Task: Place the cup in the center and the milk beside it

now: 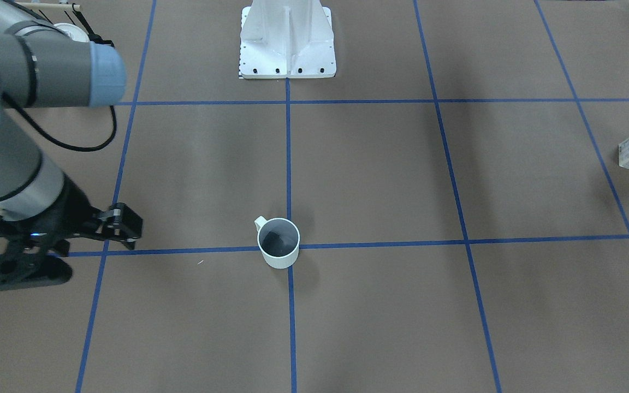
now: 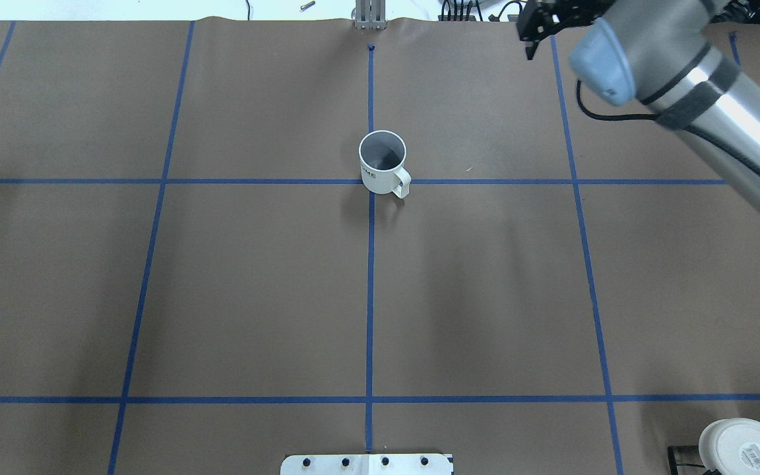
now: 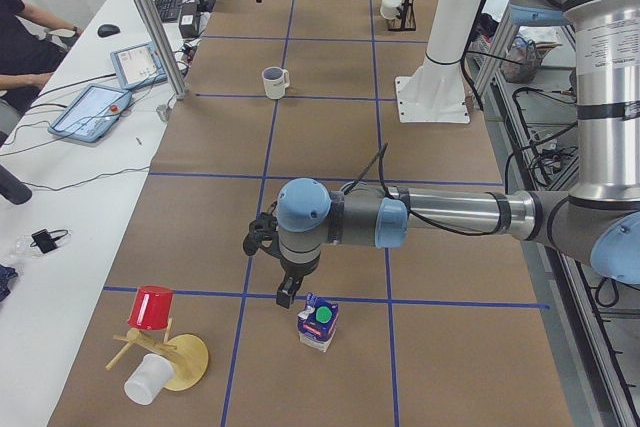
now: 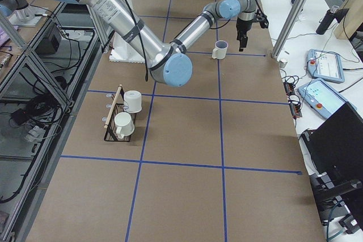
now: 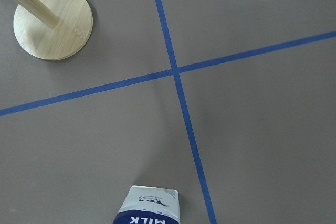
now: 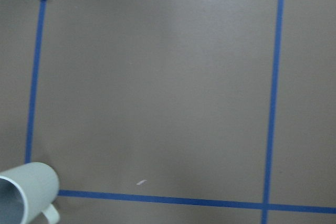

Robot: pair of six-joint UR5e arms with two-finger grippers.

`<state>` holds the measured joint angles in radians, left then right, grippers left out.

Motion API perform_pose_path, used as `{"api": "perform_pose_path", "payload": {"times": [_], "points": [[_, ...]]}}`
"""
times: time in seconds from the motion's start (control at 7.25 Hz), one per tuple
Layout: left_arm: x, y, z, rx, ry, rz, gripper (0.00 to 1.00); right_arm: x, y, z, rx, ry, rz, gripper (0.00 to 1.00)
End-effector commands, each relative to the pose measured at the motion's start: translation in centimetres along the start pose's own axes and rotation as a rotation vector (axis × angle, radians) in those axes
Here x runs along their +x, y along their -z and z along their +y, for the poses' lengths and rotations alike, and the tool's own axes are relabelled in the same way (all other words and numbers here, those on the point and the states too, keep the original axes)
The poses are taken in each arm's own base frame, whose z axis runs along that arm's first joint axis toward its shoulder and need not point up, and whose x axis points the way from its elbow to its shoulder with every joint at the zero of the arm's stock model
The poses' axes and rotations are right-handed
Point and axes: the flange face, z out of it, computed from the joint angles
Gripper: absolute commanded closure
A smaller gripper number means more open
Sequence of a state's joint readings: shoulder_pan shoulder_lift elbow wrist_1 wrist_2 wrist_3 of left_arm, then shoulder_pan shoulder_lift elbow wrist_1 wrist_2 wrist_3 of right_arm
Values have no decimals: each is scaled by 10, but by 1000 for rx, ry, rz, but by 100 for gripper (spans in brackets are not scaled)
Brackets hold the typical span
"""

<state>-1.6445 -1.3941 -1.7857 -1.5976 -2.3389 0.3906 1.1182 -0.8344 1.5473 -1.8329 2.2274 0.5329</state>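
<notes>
- At centre cross point(image 2: 419, 181) of blue tape, mid-worktop point(image 2: 254, 290): cup point(image 2: 383, 161) upright, right over the crossing; handle twd robot and its right; dark grey inside.
- Far out at robot's left end of worktop: milk point(image 3: 318, 322) carton upright, green cap on top, next to a tape line, well apart from cup.
- Over by milk: left end effector point(image 3: 285, 292) pointing down, just beside carton, not around it; seen from side view only, so can't tell how far open; on left wrist cam, just carton at btm edge of frame.
- Toward worktop's far edge, on robot's right of cup: right end effector point(image 1: 82, 248) w/ fingers down, jaws spread apart, nothing btwn them, well clear of cup.
- Near milk: wooden cup tree point(image 3: 185, 362) w/ red cup point(image 3: 152, 307) and white cup point(image 3: 148, 379) on its pegs.
- At robot's right: wire rack point(image 4: 116, 120) w/ two white mugs point(image 4: 131, 101).
- Beyond worktop's far edge: person point(image 3: 20, 37) at white side table point(image 3: 70, 197).
</notes>
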Motion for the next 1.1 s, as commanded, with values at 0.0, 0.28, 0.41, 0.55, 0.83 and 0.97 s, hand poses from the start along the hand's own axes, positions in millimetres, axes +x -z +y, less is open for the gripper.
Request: {"api": "perform_pose_path", "payload": {"times": [0.0, 0.28, 0.41, 0.55, 0.83, 0.97], "points": [[-5, -15, 33, -15, -53, -33, 2, 120, -8, 20, -43, 25, -8, 0], [-16, -34, 50, -33, -39, -23, 2, 201, -4, 36, -49, -3, -4, 0], [-17, -35, 50, -32, -29, -24, 2, 207, -3, 46, -49, -8, -11, 0], [-18, -35, 47, -31, -28, -23, 2, 212, 0, 49, -44, -12, -11, 0], [-28, -46, 44, -45, -18, -15, 2, 226, -4, 76, -45, -17, -10, 0], [-30, -49, 45, -51, -13, -12, 2, 236, -8, 95, -52, 9, -7, 0]]}}
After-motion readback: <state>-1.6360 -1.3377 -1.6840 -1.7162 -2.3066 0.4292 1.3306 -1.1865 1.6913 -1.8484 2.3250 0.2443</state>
